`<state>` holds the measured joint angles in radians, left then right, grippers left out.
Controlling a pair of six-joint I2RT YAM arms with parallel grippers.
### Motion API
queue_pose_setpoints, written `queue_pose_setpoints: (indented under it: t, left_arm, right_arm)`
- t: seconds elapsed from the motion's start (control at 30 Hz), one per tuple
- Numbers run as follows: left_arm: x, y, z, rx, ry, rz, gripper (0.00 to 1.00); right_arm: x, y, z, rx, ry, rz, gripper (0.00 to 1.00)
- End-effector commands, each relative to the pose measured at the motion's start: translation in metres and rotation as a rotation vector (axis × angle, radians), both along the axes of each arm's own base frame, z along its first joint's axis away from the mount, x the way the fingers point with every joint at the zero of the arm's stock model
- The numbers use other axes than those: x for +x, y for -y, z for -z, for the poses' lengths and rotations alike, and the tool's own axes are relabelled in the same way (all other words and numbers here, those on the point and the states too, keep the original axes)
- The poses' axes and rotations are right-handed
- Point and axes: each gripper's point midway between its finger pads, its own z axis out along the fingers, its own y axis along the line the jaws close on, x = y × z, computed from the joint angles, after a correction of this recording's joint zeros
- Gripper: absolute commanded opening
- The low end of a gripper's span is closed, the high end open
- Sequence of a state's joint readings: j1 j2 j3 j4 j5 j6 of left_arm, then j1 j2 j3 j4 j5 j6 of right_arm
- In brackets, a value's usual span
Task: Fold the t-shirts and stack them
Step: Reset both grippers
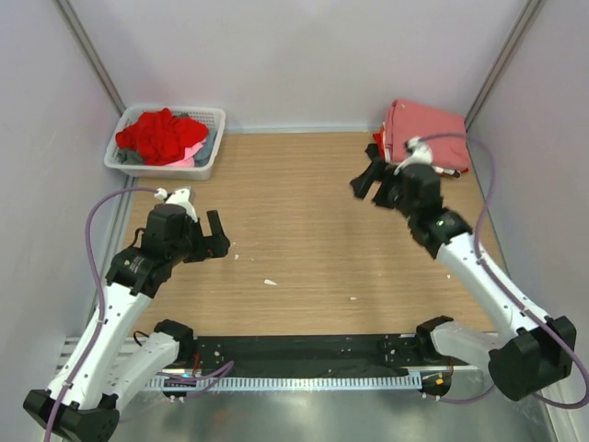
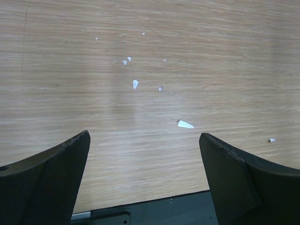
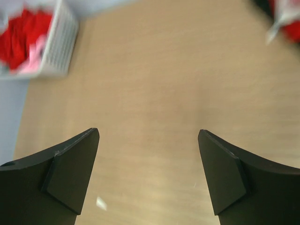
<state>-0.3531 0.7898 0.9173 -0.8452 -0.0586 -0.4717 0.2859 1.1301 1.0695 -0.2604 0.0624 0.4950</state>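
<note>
Tees (image 1: 161, 136) fill one basket (image 1: 211, 158) and one stack (image 1: 428, 124); left claw (image 1: 219, 237) and right claw (image 1: 366, 179) gape empty.

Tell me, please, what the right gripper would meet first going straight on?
Probably the wooden table, since the right gripper tilts down toward it; the white basket lies off that line, though depth is unclear.

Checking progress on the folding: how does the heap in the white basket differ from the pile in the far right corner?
The basket heap is crumpled, while the corner pile lies folded flat. The basket heap is mostly bright red with some grey and pink; the corner pile shows salmon-pink on top. The heap sits inside the white basket; the pile rests straight on the table. Both are cloth at the table's far edge.
</note>
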Motion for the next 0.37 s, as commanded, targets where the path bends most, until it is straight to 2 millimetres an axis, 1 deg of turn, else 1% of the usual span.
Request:
queue_pose_setpoints:
  t: [0.0, 0.03, 0.07, 0.1, 0.13, 0.17, 0.2, 0.27, 0.3, 0.33]
  left_arm:
    - [0.007, -0.002, -0.007, -0.002, 0.041, -0.025, 1.00]
    - [0.007, -0.003, -0.008, -0.002, 0.044, -0.031, 1.00]
    - [0.007, -0.004, -0.009, 0.002, 0.047, -0.037, 1.00]
    - [0.007, -0.006, -0.011, 0.002, 0.059, -0.041, 1.00]
    - [0.006, -0.006, -0.011, 0.002, 0.061, -0.045, 1.00]
    - [0.007, -0.008, -0.012, 0.005, 0.067, -0.051, 1.00]
    - [0.006, -0.009, -0.013, 0.007, 0.072, -0.056, 1.00]
    - [0.006, -0.011, -0.015, 0.009, 0.080, -0.064, 1.00]
    - [0.006, -0.012, -0.017, 0.011, 0.087, -0.067, 1.00]
    - [0.006, -0.013, -0.020, 0.013, 0.099, -0.074, 1.00]
  right_arm:
    - [-0.046, -0.074, 0.039, 0.173, -0.011, -0.227, 0.94]
    - [-0.064, -0.081, 0.078, 0.183, -0.084, -0.249, 0.94]
    - [-0.077, -0.101, 0.075, 0.243, -0.058, -0.300, 0.94]
    - [-0.088, -0.105, 0.076, 0.276, -0.044, -0.315, 0.95]
    - [-0.100, -0.105, 0.104, 0.273, -0.086, -0.313, 0.95]
    - [-0.106, -0.108, 0.107, 0.288, -0.080, -0.324, 0.95]
    - [-0.117, -0.112, 0.120, 0.286, -0.102, -0.345, 0.95]
    - [-0.124, -0.116, 0.123, 0.278, -0.084, -0.373, 0.95]
    - [-0.128, -0.113, 0.132, 0.260, -0.073, -0.367, 0.95]
    - [-0.129, -0.113, 0.133, 0.263, -0.061, -0.369, 0.96]
